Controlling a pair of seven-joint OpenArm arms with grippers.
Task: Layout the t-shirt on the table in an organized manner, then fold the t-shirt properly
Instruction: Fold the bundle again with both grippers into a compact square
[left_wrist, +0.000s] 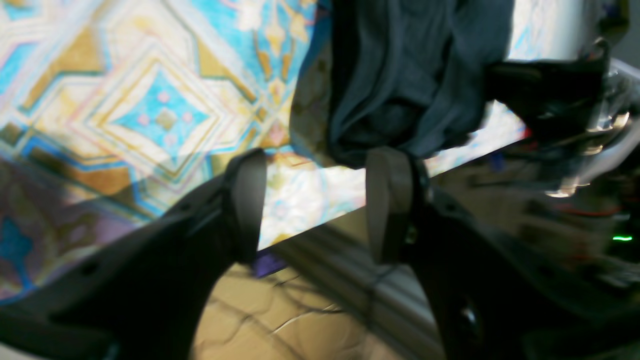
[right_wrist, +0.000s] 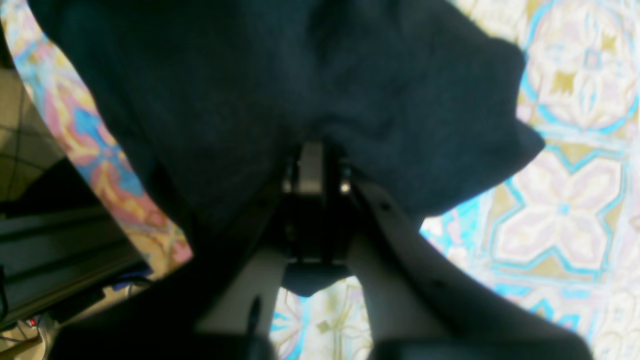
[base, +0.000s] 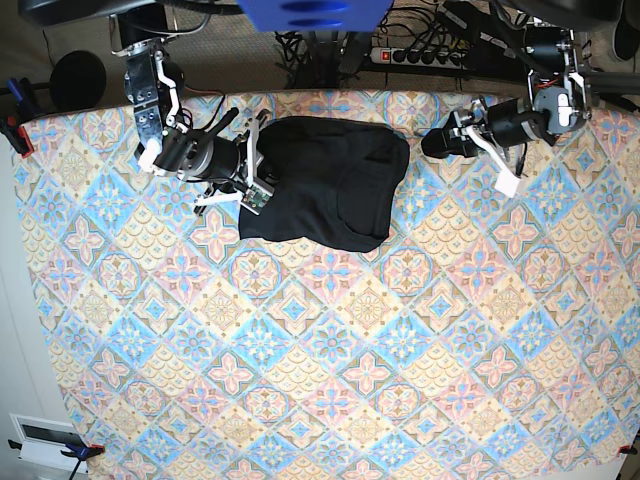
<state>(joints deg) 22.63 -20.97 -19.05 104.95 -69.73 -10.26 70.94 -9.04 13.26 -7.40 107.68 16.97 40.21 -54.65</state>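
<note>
Black fabric is dominating the upper middle of the base view, where the t-shirt (base: 325, 180) is lying in a loosely folded heap on the table (base: 320, 360), its patterned cloth of blue, pink and yellow diamonds filling the rest of the frame. At upper left of that view, the right gripper (base: 250, 170) is pressing against the shirt's left edge; in the right wrist view the dark cloth (right_wrist: 280, 85) is draping over the jaws, which are standing nearly together and pinching a bunch of it. At upper right of the base view, the left gripper (base: 435, 143) is sitting just beside the shirt's right edge, apart from it. In the left wrist view its two fingers (left_wrist: 247, 200) are standing wide with only tablecloth (left_wrist: 140, 115) showing between them, while the rumpled garment (left_wrist: 400, 75) is lying just beyond the fingertips near the table's far edge.
</note>
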